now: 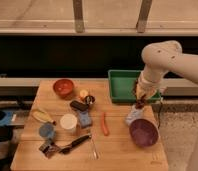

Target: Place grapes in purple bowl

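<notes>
The arm reaches in from the right, and my gripper (140, 98) hangs over the table's right side, just in front of the green bin. It is shut on the grapes (140, 104), a short dark reddish bunch dangling below the fingers. The purple bowl (143, 133) stands on the table at the front right, below the grapes and slightly nearer the front. The grapes are in the air above and behind the bowl's far rim, not in it.
A green rectangular bin (123, 86) sits at the back right. A pale bluish object (133, 116) lies left of the bowl. An orange stick (105, 123), orange-red bowl (63, 88), white cup (68, 122), blue cup (47, 131), banana (42, 116) and black utensils (72, 145) fill the middle and left.
</notes>
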You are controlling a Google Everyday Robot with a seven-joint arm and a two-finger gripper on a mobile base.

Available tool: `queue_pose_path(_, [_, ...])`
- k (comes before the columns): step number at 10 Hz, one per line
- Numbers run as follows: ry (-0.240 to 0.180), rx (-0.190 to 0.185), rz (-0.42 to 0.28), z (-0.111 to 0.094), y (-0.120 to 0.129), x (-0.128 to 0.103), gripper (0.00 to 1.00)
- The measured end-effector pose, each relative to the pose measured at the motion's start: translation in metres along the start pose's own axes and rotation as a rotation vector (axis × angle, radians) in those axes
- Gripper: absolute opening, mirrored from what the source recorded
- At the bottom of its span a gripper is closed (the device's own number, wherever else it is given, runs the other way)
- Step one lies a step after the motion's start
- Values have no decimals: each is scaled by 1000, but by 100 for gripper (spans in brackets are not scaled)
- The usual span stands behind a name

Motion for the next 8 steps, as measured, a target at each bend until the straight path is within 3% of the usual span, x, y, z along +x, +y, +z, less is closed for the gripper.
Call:
queue_pose_path(2, [39, 34, 57, 18, -27, 16, 0])
queue_pose_path(4, [101, 56, 89, 50, -41, 38, 0])
queue_pose_path(6, [147, 69, 84, 67, -33, 56, 0])
queue_pose_path(8, [197, 83, 60, 68, -19, 77, 0])
